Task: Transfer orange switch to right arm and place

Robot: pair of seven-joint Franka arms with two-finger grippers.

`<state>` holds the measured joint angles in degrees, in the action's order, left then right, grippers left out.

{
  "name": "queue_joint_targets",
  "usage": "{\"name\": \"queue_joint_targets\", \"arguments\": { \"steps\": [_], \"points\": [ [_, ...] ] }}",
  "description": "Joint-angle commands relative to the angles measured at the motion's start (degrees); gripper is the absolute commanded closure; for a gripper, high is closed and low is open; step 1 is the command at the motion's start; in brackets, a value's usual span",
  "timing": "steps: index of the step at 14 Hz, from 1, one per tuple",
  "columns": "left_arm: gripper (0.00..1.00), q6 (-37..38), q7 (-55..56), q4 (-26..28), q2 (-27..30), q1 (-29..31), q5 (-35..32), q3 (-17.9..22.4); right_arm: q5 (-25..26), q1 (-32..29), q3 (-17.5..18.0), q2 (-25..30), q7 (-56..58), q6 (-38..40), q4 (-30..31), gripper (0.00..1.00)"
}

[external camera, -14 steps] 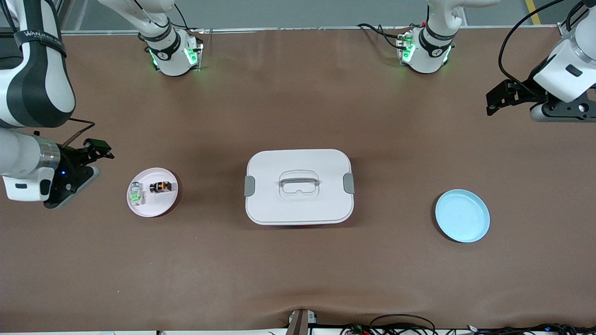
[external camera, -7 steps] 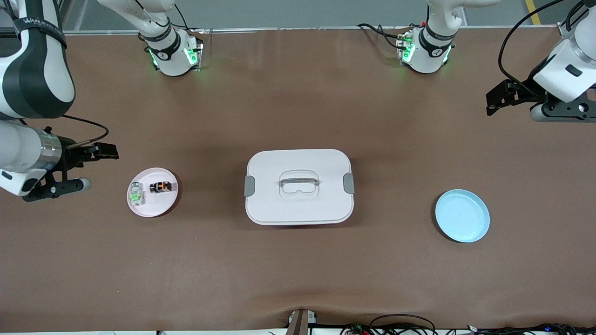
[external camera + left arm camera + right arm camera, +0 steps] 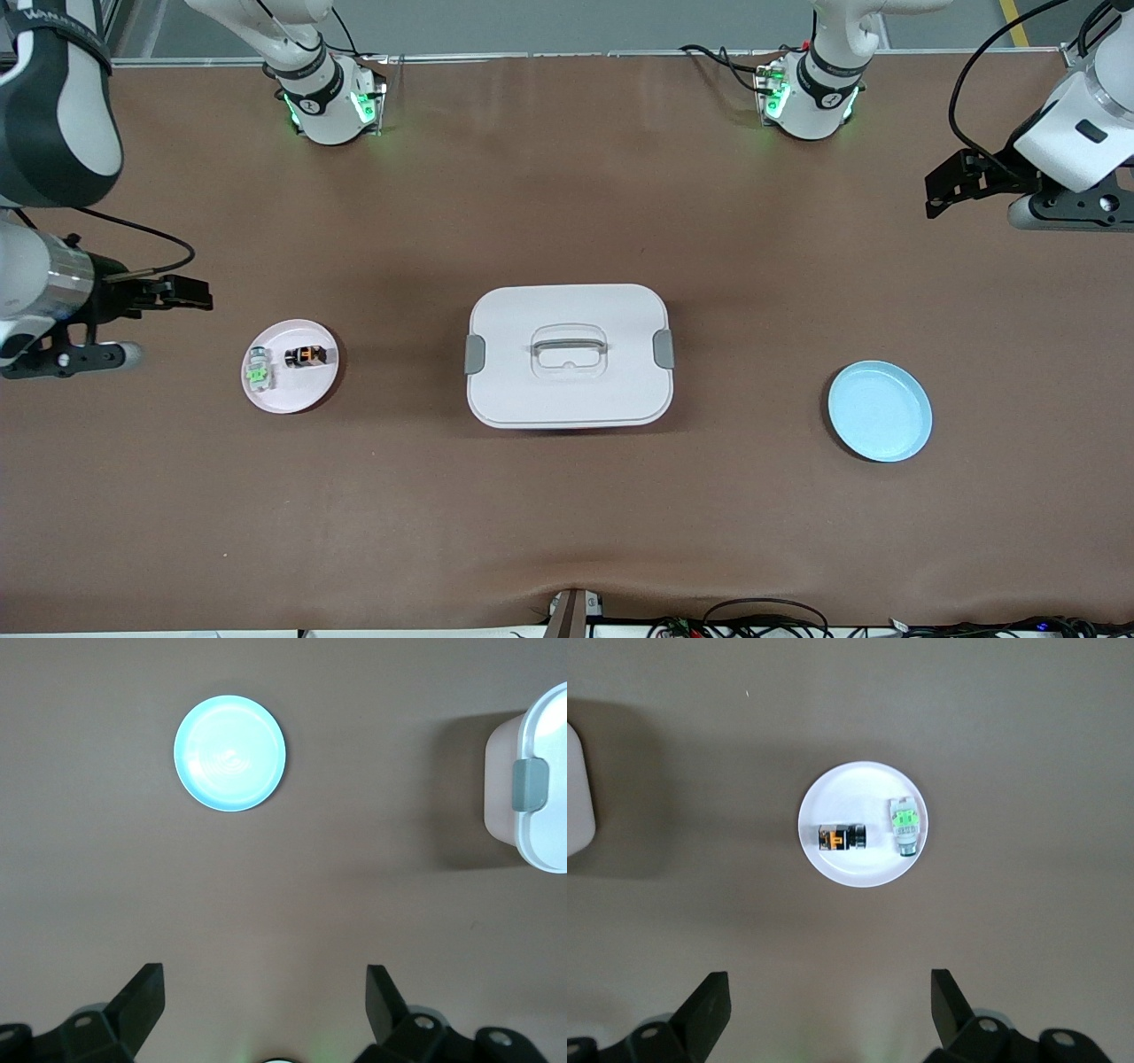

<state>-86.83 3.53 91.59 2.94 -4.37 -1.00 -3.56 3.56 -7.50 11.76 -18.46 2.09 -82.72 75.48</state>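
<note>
The orange switch (image 3: 306, 356) is a tiny black block with an orange top. It lies on its side on a small pale plate (image 3: 292, 396) toward the right arm's end of the table, and also shows in the right wrist view (image 3: 840, 837). My right gripper (image 3: 66, 359) is open and empty over bare table beside that plate, apart from it; its fingers (image 3: 709, 1005) frame bare table. My left gripper (image 3: 1063, 213) is open and empty, high over the left arm's end of the table, and shows spread wide in its own wrist view (image 3: 264, 1001).
A pale clear switch with a green top (image 3: 258, 372) lies on the same plate (image 3: 859, 870) beside the orange one. A white lidded box with a handle (image 3: 567, 394) stands mid-table. An empty light blue plate (image 3: 880, 410) lies toward the left arm's end.
My right gripper has swung outward toward the right arm's end of the table and turned, farther from the plate. The left arm has barely moved. The switches and plates are still.
</note>
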Motion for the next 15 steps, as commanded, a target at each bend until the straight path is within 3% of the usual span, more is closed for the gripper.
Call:
{"name": "queue_joint_targets", "arguments": {
  "steps": [1,5,15],
  "points": [
    [0.0,0.26,-1.15,0.69,1.54,0.16,0.74,-0.13,0.48,-0.4,-0.07,0.18,-1.04,2.29,-3.66,0.0],
    [0.0,0.35,-1.15,0.96,1.98,0.24,0.74,-0.13,0.48,-1.37,-0.24,0.53,-0.95,6.51,-9.38,0.0],
    [0.0,0.26,-1.15,1.05,1.72,0.16,0.74,-0.04,-0.05,-4.36,-0.33,2.11,-0.86,7.66,-9.74,0.0]
  ]
}}
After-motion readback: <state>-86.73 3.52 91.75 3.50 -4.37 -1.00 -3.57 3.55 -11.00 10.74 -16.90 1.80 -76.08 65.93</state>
